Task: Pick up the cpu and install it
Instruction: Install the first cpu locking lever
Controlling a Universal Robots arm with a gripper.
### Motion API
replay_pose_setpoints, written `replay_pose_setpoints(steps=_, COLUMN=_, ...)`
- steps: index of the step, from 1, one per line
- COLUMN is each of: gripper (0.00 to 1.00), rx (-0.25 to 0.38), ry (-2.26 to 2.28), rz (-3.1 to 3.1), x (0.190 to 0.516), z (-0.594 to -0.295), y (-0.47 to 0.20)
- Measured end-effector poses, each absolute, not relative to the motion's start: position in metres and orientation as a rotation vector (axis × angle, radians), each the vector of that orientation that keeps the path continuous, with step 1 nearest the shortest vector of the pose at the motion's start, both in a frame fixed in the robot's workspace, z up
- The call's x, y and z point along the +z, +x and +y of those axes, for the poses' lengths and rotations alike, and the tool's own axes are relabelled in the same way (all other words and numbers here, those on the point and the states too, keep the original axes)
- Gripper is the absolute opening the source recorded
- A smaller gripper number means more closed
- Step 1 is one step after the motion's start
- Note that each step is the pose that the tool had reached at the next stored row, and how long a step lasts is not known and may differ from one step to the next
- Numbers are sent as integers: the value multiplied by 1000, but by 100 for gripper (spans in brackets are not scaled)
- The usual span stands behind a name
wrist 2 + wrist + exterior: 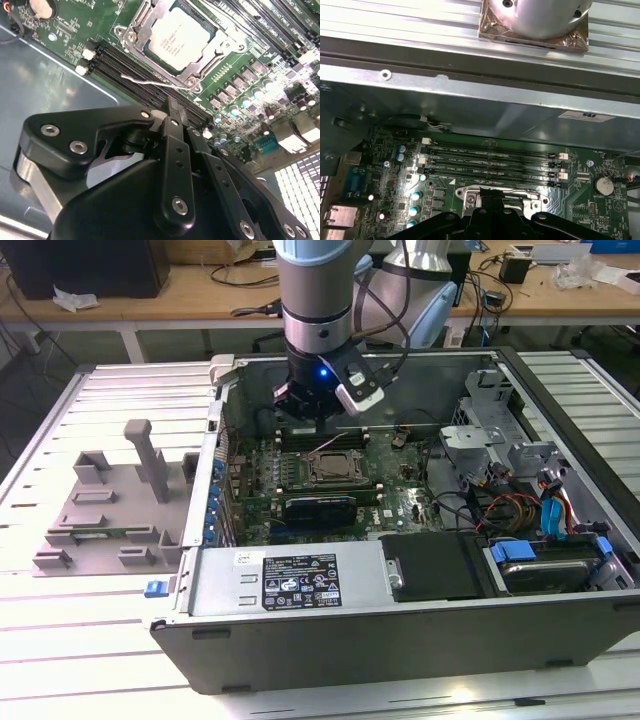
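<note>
The cpu [182,37] is a shiny silver square lying flat in the metal-framed socket [137,37] on the green motherboard [400,495]. In the exterior view the cpu [335,468] sits in the middle of the open computer case [400,640]. My gripper [308,422] hangs inside the case just behind the socket, over the black memory slots [490,162]. Its black fingers [172,112] are pressed together with nothing between them, a short way from the socket's edge. A thin wire lever [147,82] stands raised from the socket's corner, slanting over the memory slots.
A grey slotted fixture [110,510] lies on the table at the exterior view's left. Inside the case, a power supply [290,580] fills the front, and a drive cage [490,425] and coloured cables [545,515] fill the exterior view's right. The case's metal walls stand close behind the gripper.
</note>
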State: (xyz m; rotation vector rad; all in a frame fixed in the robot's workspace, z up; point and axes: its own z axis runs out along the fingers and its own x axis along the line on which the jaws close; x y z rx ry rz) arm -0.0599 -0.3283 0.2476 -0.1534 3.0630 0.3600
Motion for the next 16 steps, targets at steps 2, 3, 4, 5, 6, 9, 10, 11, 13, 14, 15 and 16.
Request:
replay_pose_setpoints(steps=2, gripper=11, rx=359, ry=-129, rz=3062, x=245, z=-328, y=-60)
replay_pose_setpoints(steps=3, gripper=11, rx=359, ry=-115, rz=3061, x=244, z=-328, y=-60)
replay_pose_setpoints(steps=4, gripper=11, rx=358, ry=-102, rz=3061, x=242, z=-328, y=-59)
replay_pose_setpoints(steps=5, gripper=11, rx=357, ry=-80, rz=3060, x=240, z=-328, y=-59)
replay_pose_setpoints(steps=6, gripper=11, rx=356, ry=-66, rz=3060, x=238, z=-328, y=-58)
replay_pose_setpoints(steps=9, gripper=11, rx=354, ry=-51, rz=3059, x=234, z=-327, y=-49)
replay_pose_setpoints(steps=10, gripper=11, rx=354, ry=-51, rz=3059, x=233, z=-326, y=-49)
replay_pose_setpoints(steps=11, gripper=11, rx=354, ry=-51, rz=3059, x=233, z=-324, y=-48)
replay_pose_setpoints(steps=13, gripper=11, rx=351, ry=-52, rz=3058, x=231, z=-319, y=-48)
replay_pose_setpoints(steps=14, gripper=11, rx=350, ry=-52, rz=3056, x=230, z=-317, y=-48)
replay_pose_setpoints(steps=15, gripper=11, rx=347, ry=-52, rz=3054, x=230, z=-316, y=-48)
replay_pose_setpoints(steps=16, gripper=11, rx=343, ry=-52, rz=3051, x=229, z=-316, y=-48)
